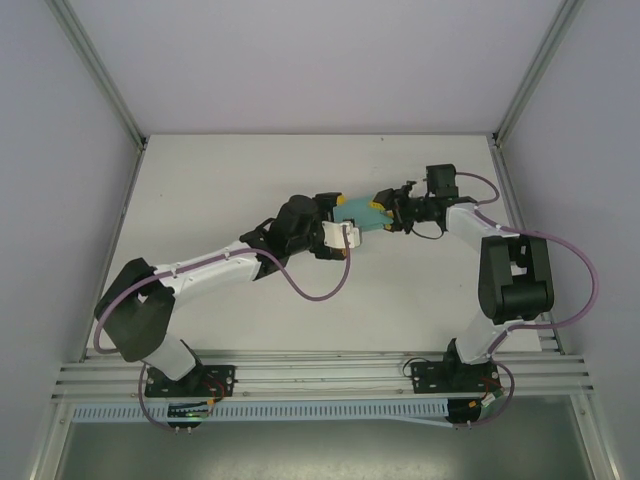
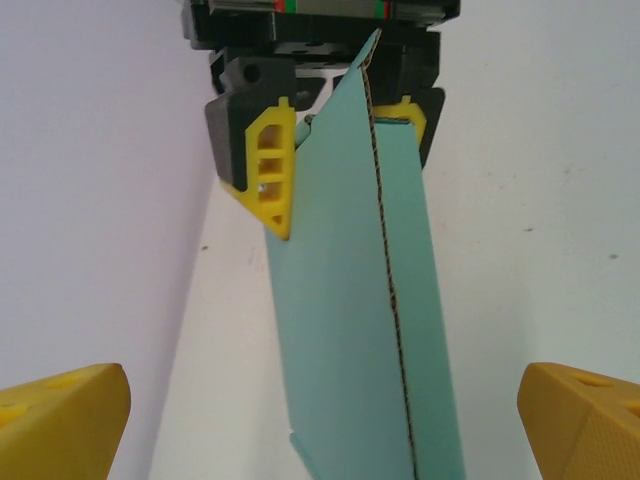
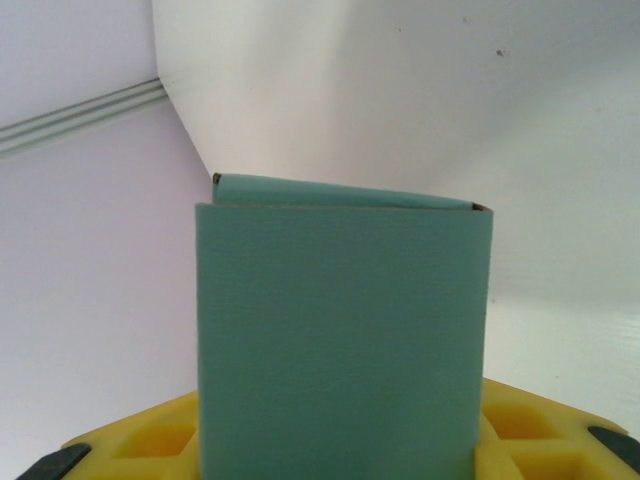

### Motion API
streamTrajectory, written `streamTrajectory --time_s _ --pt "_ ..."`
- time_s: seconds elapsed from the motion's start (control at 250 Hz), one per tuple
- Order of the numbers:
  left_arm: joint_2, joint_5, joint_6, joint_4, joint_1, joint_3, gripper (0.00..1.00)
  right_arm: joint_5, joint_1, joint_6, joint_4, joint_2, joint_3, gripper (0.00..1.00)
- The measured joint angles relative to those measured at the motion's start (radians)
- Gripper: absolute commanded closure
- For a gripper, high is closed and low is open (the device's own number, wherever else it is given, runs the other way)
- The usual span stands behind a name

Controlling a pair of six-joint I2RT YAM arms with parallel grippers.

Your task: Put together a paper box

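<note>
the paper box (image 1: 360,212) is held over the middle of the white counter (image 1: 220,190), a little toward the back, where the two arms meet tip to tip. the left arm (image 1: 220,262) reaches in from the near left and the right arm (image 1: 510,280) bends in from the right. the box is teal-green card opened out into a box shape.

the right jaws are closed on it. in the left wrist view the card (image 2: 350,300) runs from those jaws toward the camera, pinched at its far end between two yellow fingers (image 2: 272,170), and a dark dotted line runs down its length.

the left jaws stand wide open. their yellow fingertips (image 2: 60,420) sit at the two bottom corners of that view, with the card passing between them and touching neither.

in the right wrist view the card (image 3: 340,340) stands up from between the yellow fingers (image 3: 150,445), one flat face toward the camera. a second layer behind it shows along the top edge.
</note>
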Motion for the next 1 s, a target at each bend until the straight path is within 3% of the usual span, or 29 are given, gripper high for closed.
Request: streamTrajectory --time_s 0.428,0.931,0.999 --pt "0.114 -0.076 0.090 0.072 0.000 -0.006 0.02 -0.081 -0.015 0.172 0.003 0.000 -0.001 0.71" --pt "0.117 -0.091 0.058 0.079 0.025 0.017 0.54 -0.073 -0.022 0.179 -0.070 -0.082 -0.005 0.66" --pt "0.117 -0.089 0.057 0.080 0.027 0.021 0.59 -0.070 -0.023 0.182 -0.069 -0.092 -0.009 0.57"
